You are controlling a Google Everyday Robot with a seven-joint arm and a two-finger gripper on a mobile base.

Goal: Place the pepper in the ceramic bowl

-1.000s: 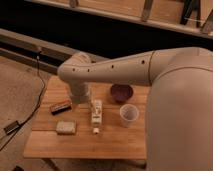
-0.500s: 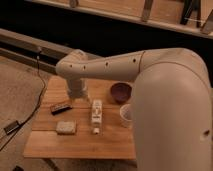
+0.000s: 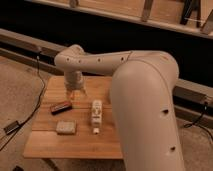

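My gripper (image 3: 75, 93) hangs from the white arm over the back left part of the wooden table (image 3: 50, 142), just behind the dark brown-red block (image 3: 61, 106). A small orange-red spot that looks like the pepper (image 3: 73, 93) shows at the gripper's tip, well above the table top. I cannot tell whether it is held. The ceramic bowl is hidden behind my arm's large white link (image 3: 145, 100), which fills the right half of the view.
A pale flat rectangular piece (image 3: 66, 127) lies near the front left. A white bottle-like object (image 3: 96, 114) lies in the middle. Dark cables (image 3: 25, 117) run along the floor left of the table. A long rail (image 3: 30, 42) crosses behind.
The arm's big link has swung closer and to the left, and now covers the maroon bowl and the white cup. The gripper has stayed near the block.
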